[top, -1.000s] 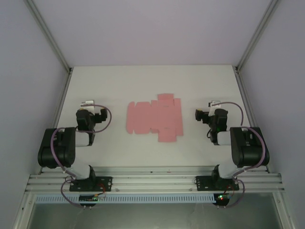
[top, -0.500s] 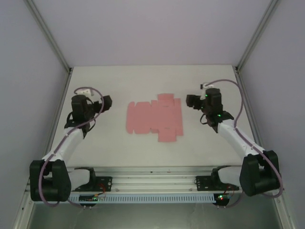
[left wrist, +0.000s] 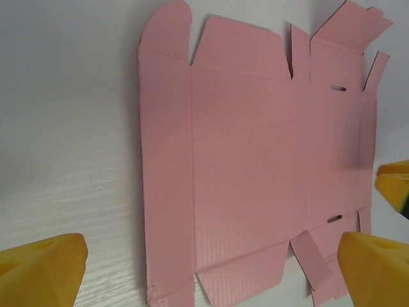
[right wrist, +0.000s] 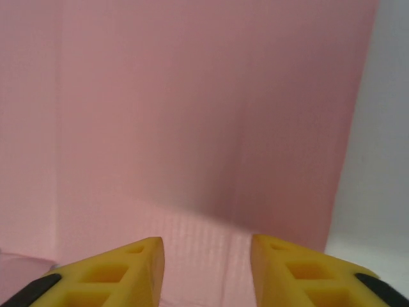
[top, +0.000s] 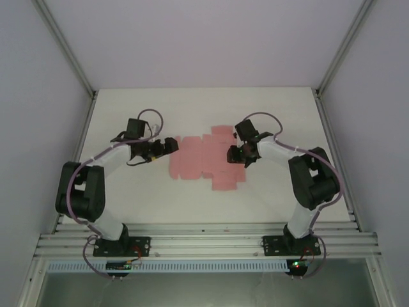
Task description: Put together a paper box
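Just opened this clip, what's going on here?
The pink paper box is not yet folded: it lies as a flat cut-out sheet in the middle of the table. Two robot arms reach in from either side. The left gripper is open at the sheet's left edge, and the right gripper is closing over its right part. Neither holds it.

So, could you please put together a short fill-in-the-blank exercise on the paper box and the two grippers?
The paper box lies ___ on the table, not yet folded.
Its colour is ___.
The right gripper is over the sheet, its jaws ___.
In the top view, the left gripper is by the sheet's ___ edge.
Missing words: flat; pink; closing; left.
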Controlling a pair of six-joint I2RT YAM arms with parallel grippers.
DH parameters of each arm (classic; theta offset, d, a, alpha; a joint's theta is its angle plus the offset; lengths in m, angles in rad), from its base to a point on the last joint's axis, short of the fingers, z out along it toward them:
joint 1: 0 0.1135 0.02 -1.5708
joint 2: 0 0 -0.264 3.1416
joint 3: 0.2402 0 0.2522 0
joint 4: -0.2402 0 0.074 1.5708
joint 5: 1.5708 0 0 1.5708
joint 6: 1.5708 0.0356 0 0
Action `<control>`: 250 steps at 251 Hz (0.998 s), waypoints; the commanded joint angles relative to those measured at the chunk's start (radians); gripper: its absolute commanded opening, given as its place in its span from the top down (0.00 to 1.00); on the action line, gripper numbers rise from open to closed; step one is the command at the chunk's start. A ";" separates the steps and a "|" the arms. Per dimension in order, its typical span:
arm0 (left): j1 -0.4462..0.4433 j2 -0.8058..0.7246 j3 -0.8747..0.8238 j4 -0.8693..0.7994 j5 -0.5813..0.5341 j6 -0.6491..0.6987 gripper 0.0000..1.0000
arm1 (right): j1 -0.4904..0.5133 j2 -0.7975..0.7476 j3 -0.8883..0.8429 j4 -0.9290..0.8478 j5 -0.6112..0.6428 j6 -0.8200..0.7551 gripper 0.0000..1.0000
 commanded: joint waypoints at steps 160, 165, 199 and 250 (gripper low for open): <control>-0.025 0.244 0.118 0.047 0.243 0.048 0.12 | -0.047 0.076 -0.111 0.075 -0.102 0.034 0.66; -0.025 0.247 0.118 0.054 0.254 0.046 0.13 | -0.048 0.077 -0.114 0.079 -0.108 0.034 0.66; -0.025 0.242 0.102 0.116 0.288 0.031 0.26 | -0.054 0.078 -0.122 0.102 -0.135 0.022 0.66; -0.025 0.179 0.094 0.146 0.306 0.052 0.74 | -0.065 0.025 -0.120 0.100 -0.147 -0.013 0.63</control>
